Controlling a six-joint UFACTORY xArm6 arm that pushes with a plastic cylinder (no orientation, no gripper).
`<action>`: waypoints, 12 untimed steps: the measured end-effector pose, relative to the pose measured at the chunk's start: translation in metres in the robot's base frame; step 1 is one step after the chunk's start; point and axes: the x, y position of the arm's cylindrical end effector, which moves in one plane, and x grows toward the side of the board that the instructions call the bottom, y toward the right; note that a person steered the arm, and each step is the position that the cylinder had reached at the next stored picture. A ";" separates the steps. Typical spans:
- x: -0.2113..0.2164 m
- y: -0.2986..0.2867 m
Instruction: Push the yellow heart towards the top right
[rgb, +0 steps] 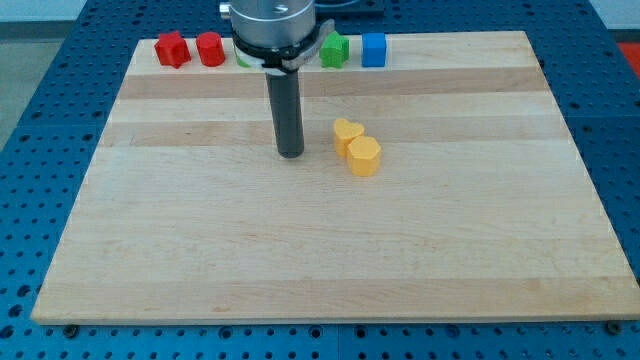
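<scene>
My tip (291, 153) is resting on the wooden board (320, 260) a little above its centre, with the dark rod standing straight up into the arm's grey collar at the view's top. I have no jaws to report; the arm is ending in this plain rod and is gripping nothing. The yellow heart (348, 132) is sitting just to the view's right of my tip, apart from it, and is touching a second yellow block (365, 156), hexagonal in shape, at its lower right. Along the board's top edge, two red blocks (172, 49) (210, 49) are sitting at the left. A green block (334, 49) and a blue cube (373, 49) are standing side by side right of the rod. Another sliver of green (243, 60) is peeking out beside the collar, mostly hidden.
</scene>
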 end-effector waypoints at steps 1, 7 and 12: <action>0.000 0.038; -0.104 0.106; -0.106 0.188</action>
